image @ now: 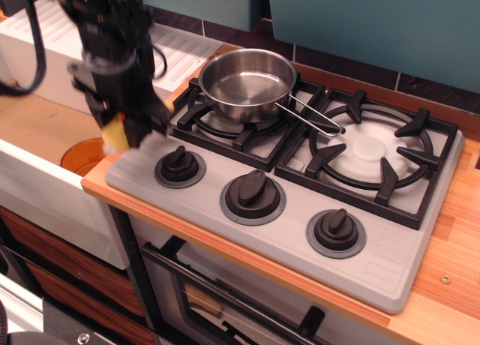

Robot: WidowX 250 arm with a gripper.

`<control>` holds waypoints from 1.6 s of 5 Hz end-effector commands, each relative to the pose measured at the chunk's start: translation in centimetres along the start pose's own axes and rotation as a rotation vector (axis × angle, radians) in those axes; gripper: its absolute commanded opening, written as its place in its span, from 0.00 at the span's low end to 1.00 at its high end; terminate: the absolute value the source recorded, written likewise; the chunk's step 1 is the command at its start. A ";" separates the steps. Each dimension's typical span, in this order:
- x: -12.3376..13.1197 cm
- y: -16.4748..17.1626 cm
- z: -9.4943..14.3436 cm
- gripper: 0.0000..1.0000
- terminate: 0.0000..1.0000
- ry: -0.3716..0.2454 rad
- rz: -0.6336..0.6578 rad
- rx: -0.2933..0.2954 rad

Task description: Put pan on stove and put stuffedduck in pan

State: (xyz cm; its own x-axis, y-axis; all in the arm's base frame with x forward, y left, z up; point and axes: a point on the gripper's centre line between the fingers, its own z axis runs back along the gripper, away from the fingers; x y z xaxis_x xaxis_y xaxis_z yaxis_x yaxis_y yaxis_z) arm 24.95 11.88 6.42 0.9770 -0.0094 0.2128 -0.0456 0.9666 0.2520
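Note:
The shiny steel pan sits on the left burner grate of the grey stove, its wire handle pointing right. My gripper hangs above the stove's front-left corner, left of the pan. It is shut on the yellow stuffedduck, which shows as a yellow patch between the black fingers, lifted clear of the stove surface. The duck's beak is hidden.
Three black knobs line the stove's front. The right burner has a bare white cap. A white sink with an orange drain lies to the left, a white drainboard behind it. Teal wall panels stand at the back.

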 end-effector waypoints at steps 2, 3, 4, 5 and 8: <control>6.9 -0.1 6.1 0.00 0.00 0.013 -0.023 0.058; 8.9 -1.2 6.3 0.00 0.00 0.013 -0.027 0.072; 10.1 -2.1 5.8 0.00 0.00 0.001 -0.026 0.064; 10.6 -3.6 5.4 0.00 0.00 -0.010 -0.012 0.068; 11.5 -4.9 5.7 1.00 0.00 0.021 -0.027 0.053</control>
State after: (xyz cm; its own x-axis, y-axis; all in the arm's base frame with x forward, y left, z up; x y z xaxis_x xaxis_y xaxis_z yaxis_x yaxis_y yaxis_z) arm 34.30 5.93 11.57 0.9902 -0.0269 0.1368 -0.0160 0.9527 0.3034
